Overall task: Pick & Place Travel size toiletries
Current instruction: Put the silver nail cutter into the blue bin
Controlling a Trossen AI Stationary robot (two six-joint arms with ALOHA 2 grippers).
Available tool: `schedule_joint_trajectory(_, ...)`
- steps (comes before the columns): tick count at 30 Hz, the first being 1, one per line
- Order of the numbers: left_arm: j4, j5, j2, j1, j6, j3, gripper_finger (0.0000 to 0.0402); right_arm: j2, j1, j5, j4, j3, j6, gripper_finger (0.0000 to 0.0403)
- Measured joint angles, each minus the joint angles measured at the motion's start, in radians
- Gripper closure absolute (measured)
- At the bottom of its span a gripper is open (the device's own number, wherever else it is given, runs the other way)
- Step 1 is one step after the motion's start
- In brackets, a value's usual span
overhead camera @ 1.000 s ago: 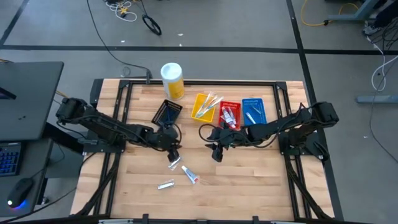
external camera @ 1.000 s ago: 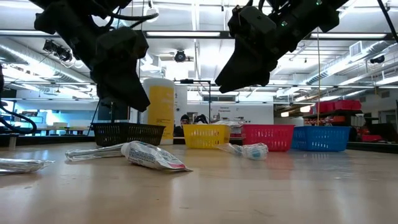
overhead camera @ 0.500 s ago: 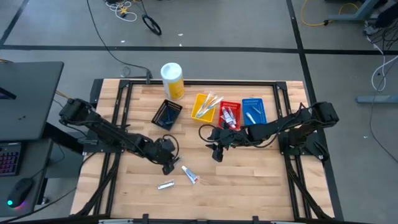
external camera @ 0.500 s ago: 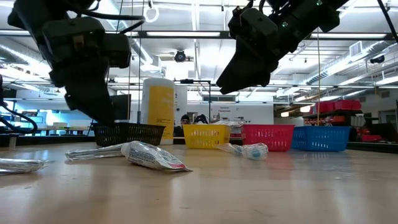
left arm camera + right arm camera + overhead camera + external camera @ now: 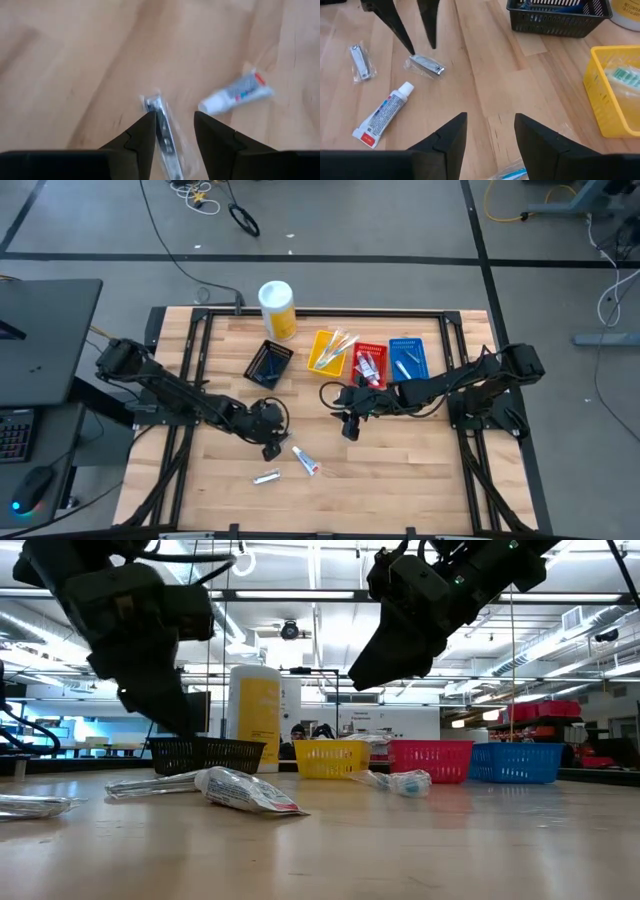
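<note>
1. Currently the left gripper [image 5: 271, 448] hovers with its fingers parted over a wrapped metal item [image 5: 162, 131], perhaps a nail clipper, toward the worktop's [image 5: 400, 470] front edge.
2. Just beside it lies a toothpaste tube [image 5: 305, 461]; another wrapped item [image 5: 266, 477] sits nearer the front edge.
3. Mid-worktop, the right gripper [image 5: 348, 428] hangs open, holding nothing.
4. Black [image 5: 268, 363], yellow [image 5: 320, 358], red [image 5: 380, 350] and blue [image 5: 420, 360] trays line the back edge.
</note>
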Motion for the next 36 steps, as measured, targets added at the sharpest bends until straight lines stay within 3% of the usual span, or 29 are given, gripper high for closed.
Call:
schedule_joint_trajectory(3, 0.013, -0.071, 0.02, 0.0, 0.015, 0.0, 0.0237, 0.0, 0.0, 0.0, 0.0, 0.0, 0.0, 0.0229)
schedule_joint_trajectory(9, 0.057, -0.079, 0.113, -0.002, 0.139, 0.0, 0.0196, 0.0, 0.0, 0.0, 0.0, 0.0, 0.0, 0.0229)
schedule_joint_trajectory(16, 0.081, -0.068, 0.167, -0.002, 0.124, 0.0, 0.0191, 0.0, 0.0, 0.0, -0.002, 0.0, 0.0, 0.0229)
schedule_joint_trajectory(21, 0.07, -0.074, 0.18, 0.003, 0.106, 0.001, 0.0224, 0.0, 0.0, 0.0, 0.0, 0.0, 0.0, 0.0229)
schedule_joint_trajectory(30, 0.061, -0.074, 0.177, 0.023, 0.052, 0.001, 0.0334, 0.0, 0.0, 0.0, 0.0, 0.0, 0.0, 0.0229)
schedule_joint_trajectory(36, 0.164, -0.084, 0.172, 0.065, 0.068, 0.005, 0.0328, 0.018, 0.0, 0.0, 0.022, 0.0, 0.004, 0.0229)
